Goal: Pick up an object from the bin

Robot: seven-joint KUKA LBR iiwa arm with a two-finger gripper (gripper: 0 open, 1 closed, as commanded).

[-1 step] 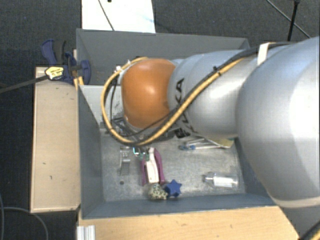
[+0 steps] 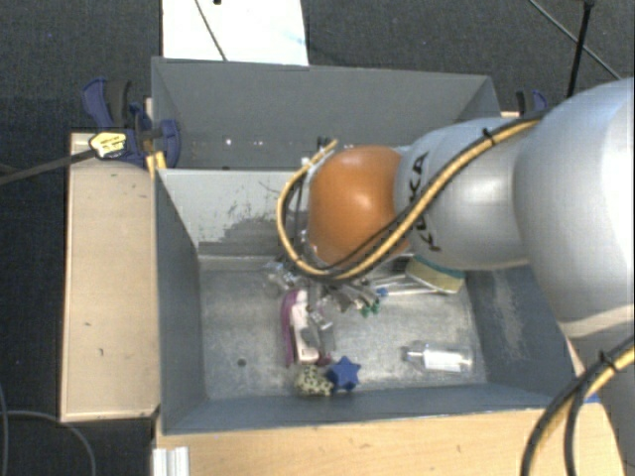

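Gripper sits low over the floor of the grey metal bin, a little left of the floor's middle and about midway between the front wall and the back wall. The silver arm comes in over the bin's right edge; its rounded orange wrist cover, ringed by a looped yellow-and-black cable, hangs above the gripper and hides its upper part. Whether the gripper is open or closed cannot be told, because its dark metal parts merge with the small things around it.

A long purple-and-pink stick-shaped thing lies on the floor, running from the back towards the front; it is just left of the gripper and seems to touch it, though whether it is actually grasped cannot be made out.

In front of the gripper, near the front wall, lies a small blue star-shaped thing. A speckled pale-and-dark lump rests against the star's left side, close to the front wall and just beyond the front end of the purple-and-pink stick.

Just right of the gripper lie a few small green bits and some thin white rods, partly under the arm. Further towards the right wall, a flat yellowish thing shows below the arm, mostly covered by it.

A small clear tube with a white end lies on its side towards the front right corner of the floor, well apart from the gripper and from the star.
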